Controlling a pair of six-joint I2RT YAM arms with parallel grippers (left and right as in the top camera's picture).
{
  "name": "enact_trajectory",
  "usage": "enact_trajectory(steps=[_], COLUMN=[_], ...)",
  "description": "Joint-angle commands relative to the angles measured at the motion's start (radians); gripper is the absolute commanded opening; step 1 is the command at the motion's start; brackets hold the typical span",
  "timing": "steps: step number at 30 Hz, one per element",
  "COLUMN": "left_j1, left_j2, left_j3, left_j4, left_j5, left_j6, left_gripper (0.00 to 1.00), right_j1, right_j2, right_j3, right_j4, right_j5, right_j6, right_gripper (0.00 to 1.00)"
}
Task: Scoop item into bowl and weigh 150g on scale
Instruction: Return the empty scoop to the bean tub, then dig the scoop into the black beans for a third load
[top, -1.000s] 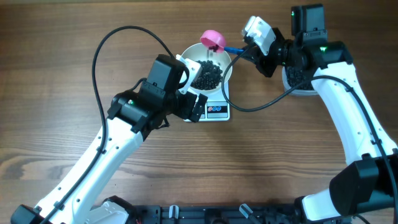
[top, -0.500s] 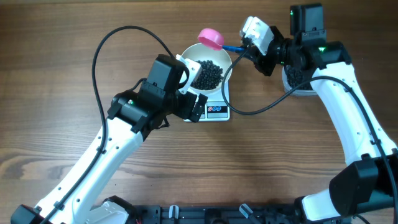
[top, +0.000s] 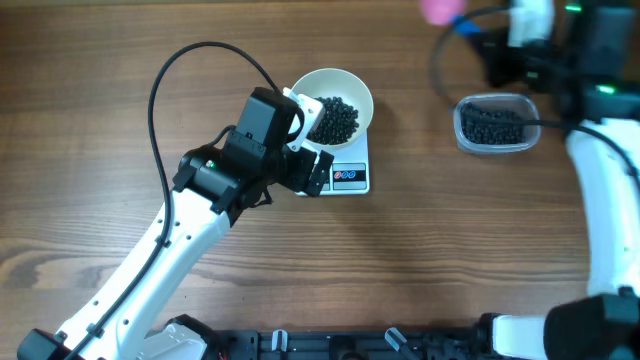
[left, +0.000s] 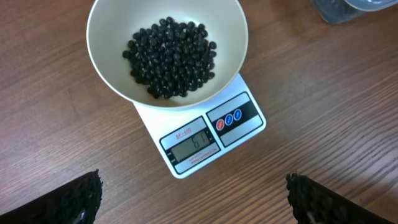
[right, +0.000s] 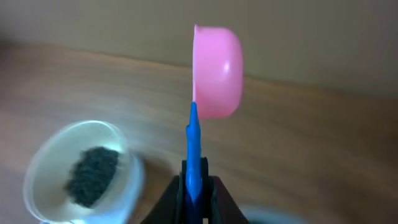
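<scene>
Scooping step: my right gripper (right: 198, 186) is clamped on the scoop (right: 216, 71) near the tub (top: 497, 148), and my left gripper (left: 194, 198) hangs wide apart. Beans (left: 171, 56) sit in the bowl (left: 106, 37) on the scale (left: 163, 127). Next, I judge, I dip into the tub for more.

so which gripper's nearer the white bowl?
Left. Left gripper hangs open just beside the white bowl; right gripper, shut on the pink scoop, is far off near the clear tub.

Bright even light, soft shadows; left wrist sharp; right wrist motion-blurred behind pink scoop (right: 216, 71).
</scene>
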Motion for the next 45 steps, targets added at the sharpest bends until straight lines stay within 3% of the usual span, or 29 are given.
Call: enact_trajectory(steps=[1,4,8,18,37,45], left_j1=[-0.005,-0.005,-0.005,-0.005,-0.005,-0.005], left_j2=[0.007,0.007,0.007,0.007,0.007,0.007], left_j3=[-0.007,-0.007,-0.007,-0.007,-0.007,-0.007], left_j4=[-0.001,-0.001,-0.001,-0.001,-0.001,-0.001], left_j5=[0.014,0.014,0.014,0.014,0.014,0.014], left_j6=[0.016,0.016,0.016,0.016,0.016,0.016], left_gripper=[1.00,1.00,1.00,1.00,1.00,1.00], right_j1=[-0.089,-0.129,-0.125,-0.125,-0.125,-0.125], right_j2=[-0.069,-0.068,-0.024,0.120,0.232,0.260], right_j3=[0.010,0.007,0.002,0.002,0.002,0.002], right_j4=[-0.137,-0.273,-0.379,-0.398,-0.424,-0.431], right_j5=[0.220,0.374,0.365,0.344,0.348,0.048], right_j6=[0.035,-0.015,-0.144,-0.146,-0.143,-0.147], right_gripper=[0.04,0.04,0.04,0.05,0.04,0.04])
